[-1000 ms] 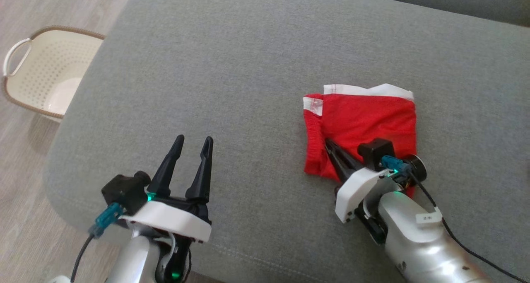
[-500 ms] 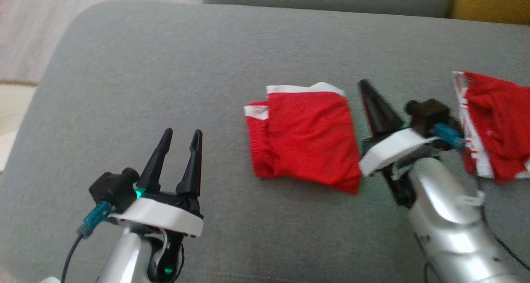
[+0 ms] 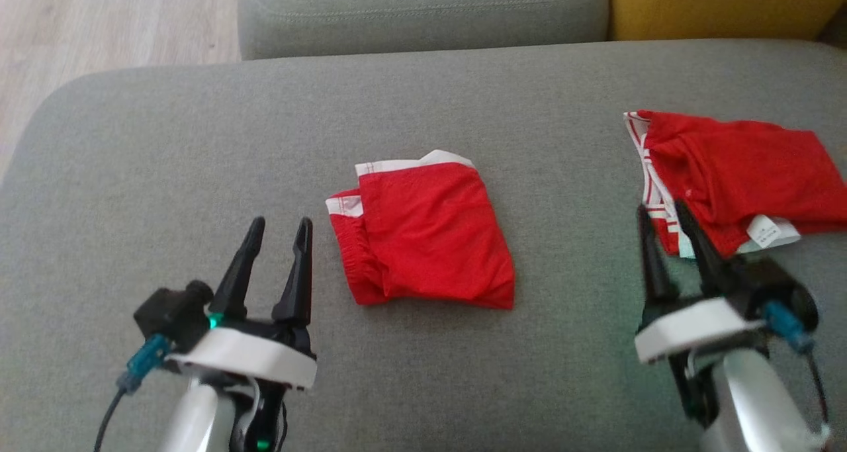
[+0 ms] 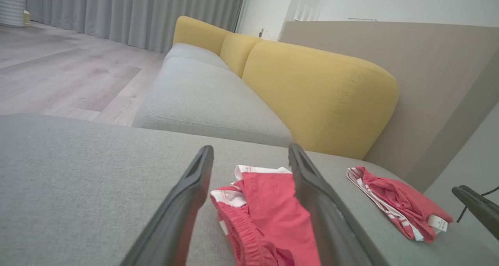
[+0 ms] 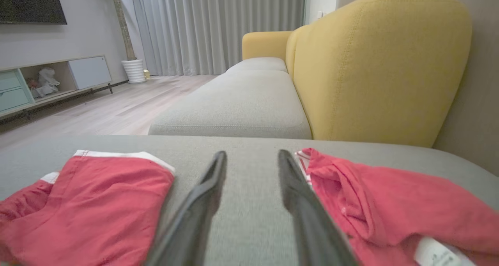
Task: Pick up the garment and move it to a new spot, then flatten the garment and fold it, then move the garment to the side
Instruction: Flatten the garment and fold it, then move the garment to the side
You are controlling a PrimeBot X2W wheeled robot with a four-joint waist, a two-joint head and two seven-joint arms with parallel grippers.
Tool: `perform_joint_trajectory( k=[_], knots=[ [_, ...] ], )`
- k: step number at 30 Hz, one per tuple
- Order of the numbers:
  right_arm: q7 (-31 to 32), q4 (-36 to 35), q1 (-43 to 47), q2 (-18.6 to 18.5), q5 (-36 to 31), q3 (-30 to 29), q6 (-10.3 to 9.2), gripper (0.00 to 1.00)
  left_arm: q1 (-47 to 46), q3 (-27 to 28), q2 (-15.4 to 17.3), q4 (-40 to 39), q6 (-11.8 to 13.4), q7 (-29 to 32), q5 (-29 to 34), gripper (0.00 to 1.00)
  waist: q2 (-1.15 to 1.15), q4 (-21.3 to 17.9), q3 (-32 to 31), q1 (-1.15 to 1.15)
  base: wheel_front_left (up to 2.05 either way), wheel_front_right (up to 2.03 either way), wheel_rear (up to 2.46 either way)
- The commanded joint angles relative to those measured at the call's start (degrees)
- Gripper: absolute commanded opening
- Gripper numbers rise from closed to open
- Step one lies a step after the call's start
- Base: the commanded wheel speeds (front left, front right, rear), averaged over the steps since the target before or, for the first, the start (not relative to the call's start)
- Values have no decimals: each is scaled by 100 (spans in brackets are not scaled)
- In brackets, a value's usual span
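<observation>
Noted the folded garment point(image 3: 423, 237) lying flat about midway across the grey cushion point(image 3: 165, 147), white waistband toward the sofa back, clear of both arms. Looks finished and set aside (judged from its neat shape alone).

Noted a second, crumpled garment point(image 3: 734, 167) toward the right of the same cushion, well apart from the first. Striped waistband on its left edge, white label point(image 3: 767, 230) turned up at the near hem. Probably next for picking up.

Found the right gripper point(image 3: 660, 208) just beside that striped edge, fingers parted, with bare cushion between them in the right wrist view. Contact of fingertip with cloth: cannot tell.

Found the left gripper point(image 3: 280, 224) near the folded piece's left side, spread wide and empty, with that piece framed ahead of its fingers in the left wrist view.

Risks from here:
- Closing on the spot: pinching cushion only, or merely the waistband hem, leaving a bunched, dangling load that is harder to flatten.
- Biting several layers at once: lifting a wad, not a spread piece.
- Carrying low toward the left: sweeping into the folded garment and undoing the fold.
- Advancing the left arm: snagging the folded hem, same result.
</observation>
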Motion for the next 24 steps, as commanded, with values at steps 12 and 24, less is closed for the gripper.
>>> perform_joint_trajectory(
  k=[12, 24],
  knots=[
    [94, -742, 632, 244, -211, -233, -5, 100, 154, 215, 19, -115, 84, -46, 15, 100, 0, -25, -95, 0, 0, 0, 0],
    [156, -1025, 457, 250, -222, -544, -5, 100, 47, 115, 19, -150, 53, -46, 8, 100, 0, 218, 98, 0, 0, 0, 0]
  ],
)
